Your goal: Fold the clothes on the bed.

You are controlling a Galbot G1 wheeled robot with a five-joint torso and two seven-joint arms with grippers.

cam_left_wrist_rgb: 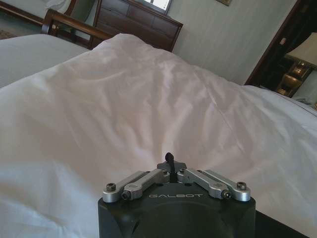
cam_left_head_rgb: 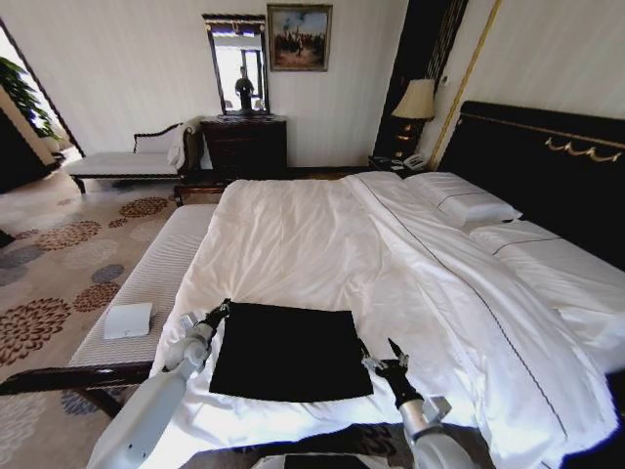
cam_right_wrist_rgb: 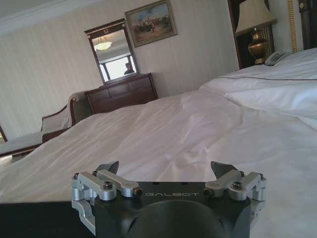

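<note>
Clothes (cam_left_head_rgb: 290, 350) folded square on bed (cam_left_head_rgb: 312, 234); left gripper (cam_left_head_rgb: 223, 308) clenched at its corner, right gripper (cam_left_head_rgb: 376, 352) released alongside.

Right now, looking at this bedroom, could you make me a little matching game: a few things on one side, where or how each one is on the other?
Things:
1. black T-shirt
2. left gripper
3. right gripper
4. table lamp

Places or states:
A. open, at the shirt's right edge
B. beside the dark headboard, far end of the room
C. shut, at the shirt's far left corner
D. lying as a flat rectangle on the white bed, near the foot

Pairs: 1-D, 2-C, 3-A, 4-B
</note>
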